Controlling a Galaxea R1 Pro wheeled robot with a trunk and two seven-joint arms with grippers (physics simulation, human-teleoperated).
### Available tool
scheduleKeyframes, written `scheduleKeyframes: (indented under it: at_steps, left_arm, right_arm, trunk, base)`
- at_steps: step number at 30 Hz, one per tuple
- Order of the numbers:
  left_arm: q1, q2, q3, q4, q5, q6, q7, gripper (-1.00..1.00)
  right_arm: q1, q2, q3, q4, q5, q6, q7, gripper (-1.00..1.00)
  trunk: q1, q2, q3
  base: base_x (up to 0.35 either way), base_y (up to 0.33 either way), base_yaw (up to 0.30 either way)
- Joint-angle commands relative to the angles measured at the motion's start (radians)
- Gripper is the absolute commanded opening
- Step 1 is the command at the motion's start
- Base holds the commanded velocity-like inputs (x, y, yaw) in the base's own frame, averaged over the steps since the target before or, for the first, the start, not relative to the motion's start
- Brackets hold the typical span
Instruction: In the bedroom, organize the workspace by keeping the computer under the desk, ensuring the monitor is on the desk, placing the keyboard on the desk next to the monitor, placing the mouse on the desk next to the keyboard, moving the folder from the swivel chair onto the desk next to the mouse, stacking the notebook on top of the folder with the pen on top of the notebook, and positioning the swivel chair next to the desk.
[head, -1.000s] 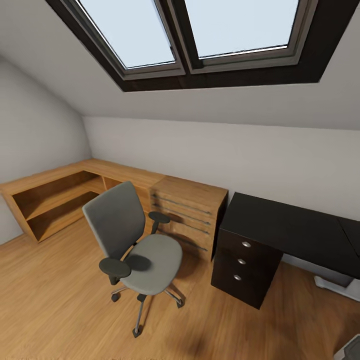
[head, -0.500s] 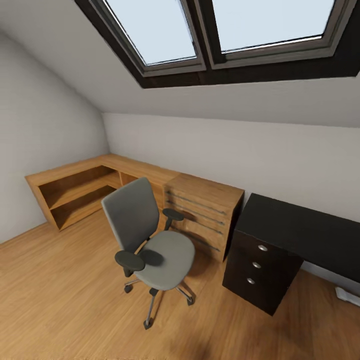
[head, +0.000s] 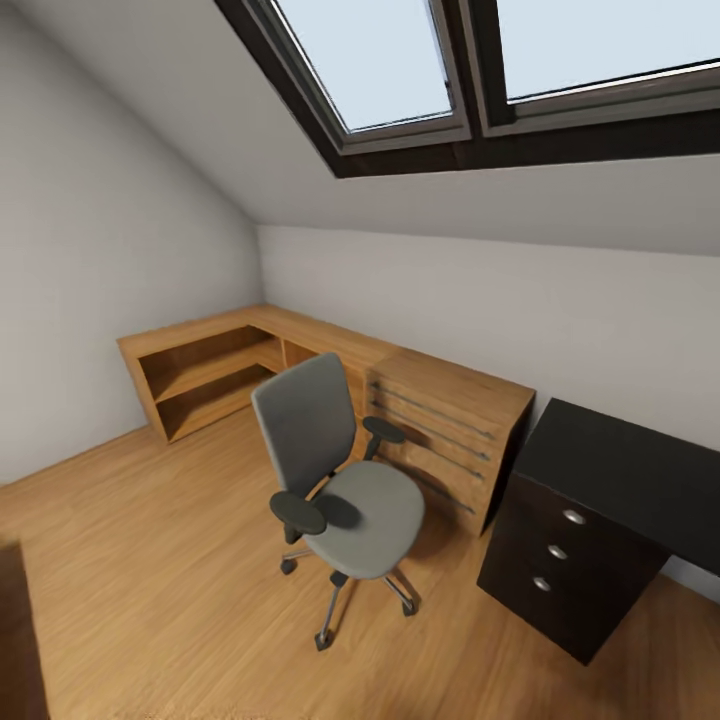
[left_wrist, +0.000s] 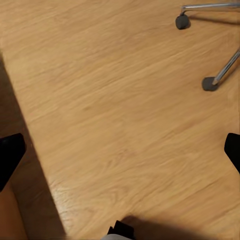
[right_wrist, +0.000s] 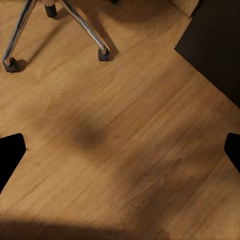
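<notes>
Swung to the left since a second ago, by the look of the head view: everything carried rightward across the frame together, so a turn of the camera and not of the furniture. More bare white wall and wood-plank floor (head: 150, 570) now at left, less glossy black desk top at right.

Left to right in the head view:
- At centre left, a low light-wood open shelf unit (head: 200, 365) along the wall.
- At centre, the grey upholstered swivel chair with black armrests and chrome star base (head: 345, 490), seat plain grey with nothing lying on it, standing just beside the light-wood drawer chest (head: 450, 430) and apart from the desk.
- At right edge, the black L-shaped desk with its three silver-knobbed drawers (head: 620, 470), cut off by the frame, its visible top bare.

Judged still a search or approach phase, with nothing yet picked up.

In the left wrist view, left gripper (left_wrist: 121, 152) spread wide and empty over floor, with chair castors at upper right. In the right wrist view, right gripper (right_wrist: 120, 150) likewise parted and empty, with chrome chair legs at upper left and the dark desk unit at upper right.
</notes>
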Motion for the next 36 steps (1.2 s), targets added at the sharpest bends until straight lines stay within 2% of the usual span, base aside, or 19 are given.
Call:
scheduleKeyframes:
  at_steps: [1,9,20,36]
  left_arm:
    - [-0.001,0.000,0.000,0.001,-0.004,-0.003,0.004,1.00]
    - [-0.001,0.000,0.000,0.001,-0.004,-0.003,0.003,1.00]
    - [-0.001,0.000,0.000,0.001,-0.004,-0.003,0.003,1.00]
    - [-0.001,0.000,0.000,0.001,-0.003,-0.003,0.003,1.00]
  right_arm:
    - [-0.001,0.000,0.008,0.002,0.004,-0.002,-0.010,1.00]
    - [-0.001,-0.001,0.006,0.002,-0.005,-0.003,-0.011,1.00]
    - [-0.001,-0.031,0.004,0.002,-0.018,-0.003,-0.011,1.00]
    - [-0.001,-0.031,0.005,0.002,-0.018,-0.001,-0.011,1.00]
  trunk:
    - [0.000,-0.001,-0.001]
    - [0.000,-0.001,-0.001]
    - [0.000,-0.001,-0.001]
    - [0.000,-0.001,-0.001]
  base:
    - [0.000,0.000,0.284]
    - [0.000,0.000,0.285]
    - [0.000,0.000,0.285]
    - [0.000,0.000,0.286]
